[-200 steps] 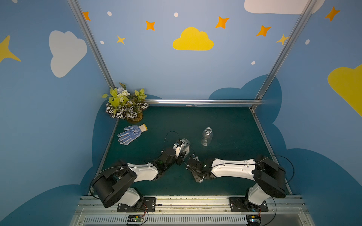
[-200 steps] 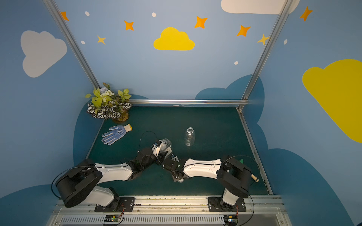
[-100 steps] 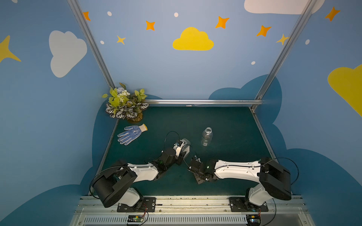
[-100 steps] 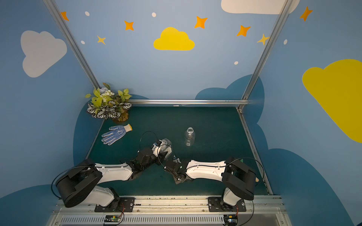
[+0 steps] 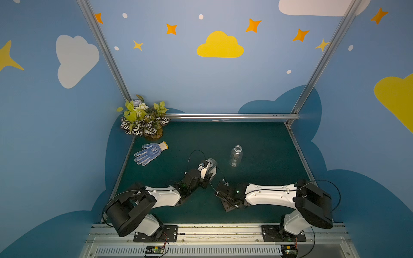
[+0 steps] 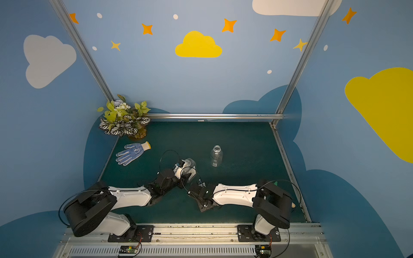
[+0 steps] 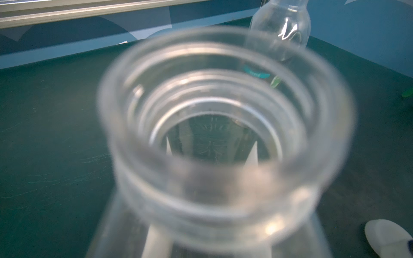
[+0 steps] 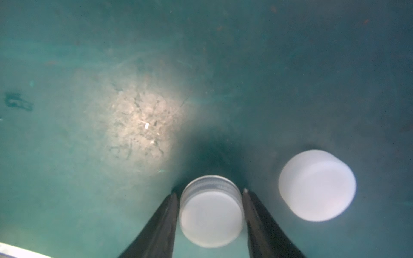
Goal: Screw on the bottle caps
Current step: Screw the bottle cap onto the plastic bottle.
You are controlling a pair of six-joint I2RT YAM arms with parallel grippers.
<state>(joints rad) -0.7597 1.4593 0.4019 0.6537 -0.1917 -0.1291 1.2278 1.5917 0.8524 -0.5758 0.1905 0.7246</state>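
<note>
Pinching the ribbed cap [image 8: 211, 219] on the mat [image 8: 89, 67] in my narrowed right pincer [image 8: 210, 192], a smooth cap [image 8: 317, 185] just beside, I clamp the rectangular bottle [image 7: 223, 201] in my left pincer [image 5: 205, 167] so its open neck can take it.

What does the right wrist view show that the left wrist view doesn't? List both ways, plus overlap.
Right wrist only: the right tool closed on a ribbed white round plastic cap, a smooth white round plastic cap beside it. Left wrist only: a clear plastic bottle's open threaded neck, a round clear plastic bottle behind. Both: the dark green mat.
</note>
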